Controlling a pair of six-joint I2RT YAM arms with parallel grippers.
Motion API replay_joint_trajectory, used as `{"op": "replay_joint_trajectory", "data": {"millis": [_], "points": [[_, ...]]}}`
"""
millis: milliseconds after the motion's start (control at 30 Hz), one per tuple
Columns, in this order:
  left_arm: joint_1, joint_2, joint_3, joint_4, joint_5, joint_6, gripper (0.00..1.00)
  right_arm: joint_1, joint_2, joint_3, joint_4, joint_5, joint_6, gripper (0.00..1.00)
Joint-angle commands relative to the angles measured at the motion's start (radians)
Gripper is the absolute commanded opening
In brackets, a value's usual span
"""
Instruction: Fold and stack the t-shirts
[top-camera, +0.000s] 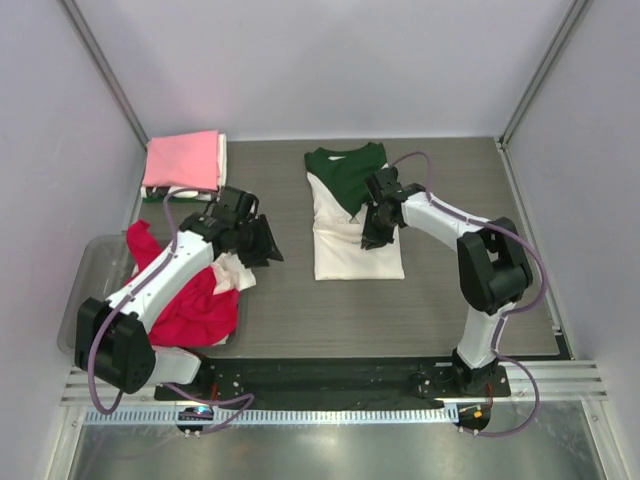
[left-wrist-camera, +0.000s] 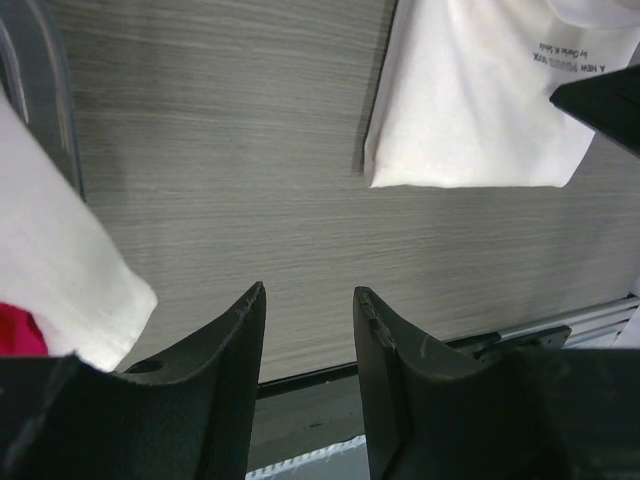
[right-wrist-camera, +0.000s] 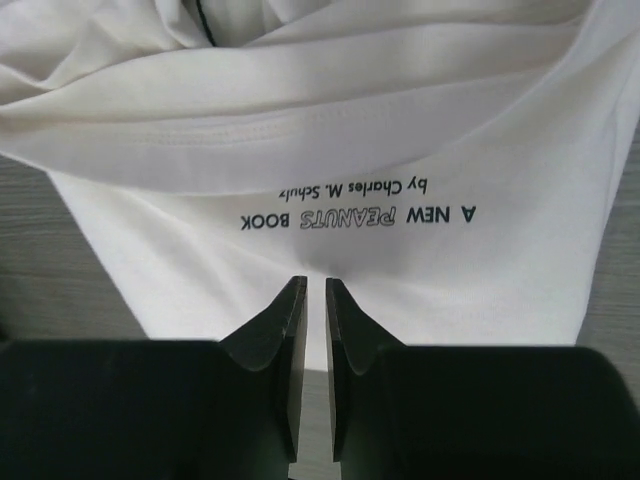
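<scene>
A cream-white t-shirt (top-camera: 355, 250) with black print lies folded at the table's middle. Its shoulders and sleeves, at its far end, are dark green. My right gripper (top-camera: 375, 232) sits on the cream shirt's right part. In the right wrist view its jaws (right-wrist-camera: 315, 283) are nearly closed, tips over the cream cloth (right-wrist-camera: 330, 150) just below the printed line. My left gripper (top-camera: 262, 243) is open and empty above bare table (left-wrist-camera: 310, 292), left of the cream shirt (left-wrist-camera: 480, 100). A pale pink t-shirt (top-camera: 183, 160) lies folded at the back left. A red-magenta t-shirt (top-camera: 200, 310) lies crumpled at the left.
A clear plastic bin (top-camera: 85, 290) stands at the left edge under the red-magenta shirt. A white cloth (top-camera: 232, 272) lies on that shirt and also shows in the left wrist view (left-wrist-camera: 60, 270). Grey walls close in the table on three sides.
</scene>
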Motion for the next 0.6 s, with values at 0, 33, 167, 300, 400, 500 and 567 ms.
{"op": "replay_joint_trajectory", "data": {"millis": [0, 33, 167, 300, 400, 500, 567], "points": [[0.006, -0.058, -0.052, 0.047, -0.022, -0.002, 0.41, 0.014, 0.048, 0.074, 0.013, 0.054, -0.041, 0.18], [0.004, -0.074, -0.072, 0.053, -0.023, -0.005, 0.41, 0.014, 0.077, 0.099, 0.010, 0.091, -0.052, 0.18], [0.004, -0.091, -0.097, 0.053, -0.025, 0.001, 0.41, 0.010, 0.161, 0.178, -0.012, 0.126, -0.086, 0.17], [0.006, -0.088, -0.088, 0.030, -0.050, 0.031, 0.41, -0.022, 0.268, 0.350, -0.055, 0.137, -0.110, 0.17], [0.010, -0.080, -0.069, 0.003, -0.051, 0.047, 0.41, -0.048, 0.377, 0.543, -0.130, 0.145, -0.124, 0.17], [0.010, -0.082, -0.059, 0.000, -0.048, 0.046, 0.41, -0.090, 0.483, 0.791, -0.219, 0.151, -0.129, 0.17], [0.010, -0.080, -0.059, 0.000, -0.037, 0.043, 0.42, -0.125, 0.517, 0.898, -0.281, 0.131, -0.126, 0.17]]}}
